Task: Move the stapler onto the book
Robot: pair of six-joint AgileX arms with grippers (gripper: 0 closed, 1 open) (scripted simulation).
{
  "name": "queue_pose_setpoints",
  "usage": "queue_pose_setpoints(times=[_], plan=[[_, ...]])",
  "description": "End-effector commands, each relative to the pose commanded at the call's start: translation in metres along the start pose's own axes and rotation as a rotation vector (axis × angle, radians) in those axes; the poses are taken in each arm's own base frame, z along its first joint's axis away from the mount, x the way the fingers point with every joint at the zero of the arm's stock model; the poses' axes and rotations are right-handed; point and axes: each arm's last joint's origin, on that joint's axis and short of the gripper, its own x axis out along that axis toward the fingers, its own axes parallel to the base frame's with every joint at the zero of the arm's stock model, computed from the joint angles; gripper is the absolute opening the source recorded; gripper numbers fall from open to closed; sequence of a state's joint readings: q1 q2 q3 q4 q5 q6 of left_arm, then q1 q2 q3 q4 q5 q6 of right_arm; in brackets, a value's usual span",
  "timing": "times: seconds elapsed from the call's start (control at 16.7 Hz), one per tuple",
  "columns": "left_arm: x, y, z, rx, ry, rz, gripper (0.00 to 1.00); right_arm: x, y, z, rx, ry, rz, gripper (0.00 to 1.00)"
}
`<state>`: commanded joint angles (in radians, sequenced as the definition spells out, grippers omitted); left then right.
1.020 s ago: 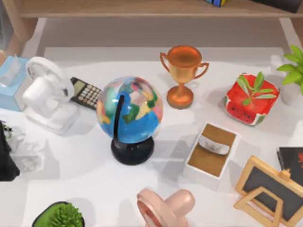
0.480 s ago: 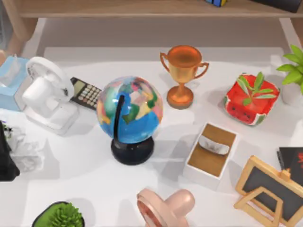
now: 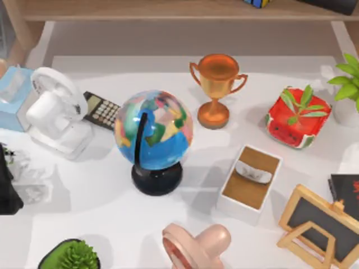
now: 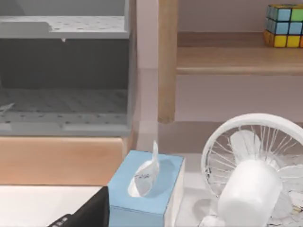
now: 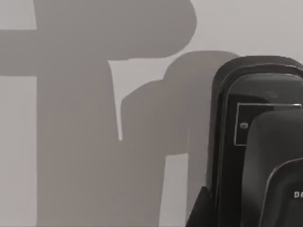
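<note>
Judging by its glossy black shell, we take the body close before the right wrist camera for the stapler (image 5: 255,142), lying on the pale surface (image 5: 71,142). It looks stiff and fairly dense, and its smooth top is likely slippery. We would therefore grip it across the narrow sides near the middle, not by the hinged upper arm.

From above, a dark slab with a red mark (image 3: 345,193) sits at the right edge; we judge it to be the book, though we cannot be sure. Just beside it stands a small chalkboard easel (image 3: 317,224), which may crowd the approach. An open box (image 3: 233,193) and a watermelon-shaped planter (image 3: 297,117) stand near, and a globe (image 3: 154,131) well apart.

The left end effector (image 3: 8,185) is parked at the left edge. We cannot tell whether it is open or closed, nor the right one.
</note>
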<state>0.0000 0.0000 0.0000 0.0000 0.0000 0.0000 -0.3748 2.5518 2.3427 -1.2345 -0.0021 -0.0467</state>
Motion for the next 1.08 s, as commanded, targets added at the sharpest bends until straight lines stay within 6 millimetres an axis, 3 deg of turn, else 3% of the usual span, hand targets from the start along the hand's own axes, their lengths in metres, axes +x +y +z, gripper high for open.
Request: queue_pose_setpoints(times=[0.3, 0.54, 0.72, 0.9, 1.08], plan=[[0.0, 0.0, 0.0, 0.0, 0.0, 0.0, 1.0, -0.05, 0.001, -0.014, -0.021, -0.096, 0.009, 0.0], [0.0, 0.0, 0.0, 0.0, 0.0, 0.0, 1.0, -0.108, 0.026, -0.036, -0.083, -0.232, 0.024, 0.0], [0.0, 0.0, 0.0, 0.0, 0.0, 0.0, 1.0, -0.141, 0.05, -0.064, -0.139, -0.291, 0.039, 0.0], [0.0, 0.0, 0.0, 0.0, 0.0, 0.0, 1.0, -0.157, 0.071, -0.099, -0.191, -0.3, 0.049, 0.0], [0.0, 0.0, 0.0, 0.0, 0.0, 0.0, 1.0, -0.156, 0.085, -0.135, -0.233, -0.268, 0.053, 0.0]])
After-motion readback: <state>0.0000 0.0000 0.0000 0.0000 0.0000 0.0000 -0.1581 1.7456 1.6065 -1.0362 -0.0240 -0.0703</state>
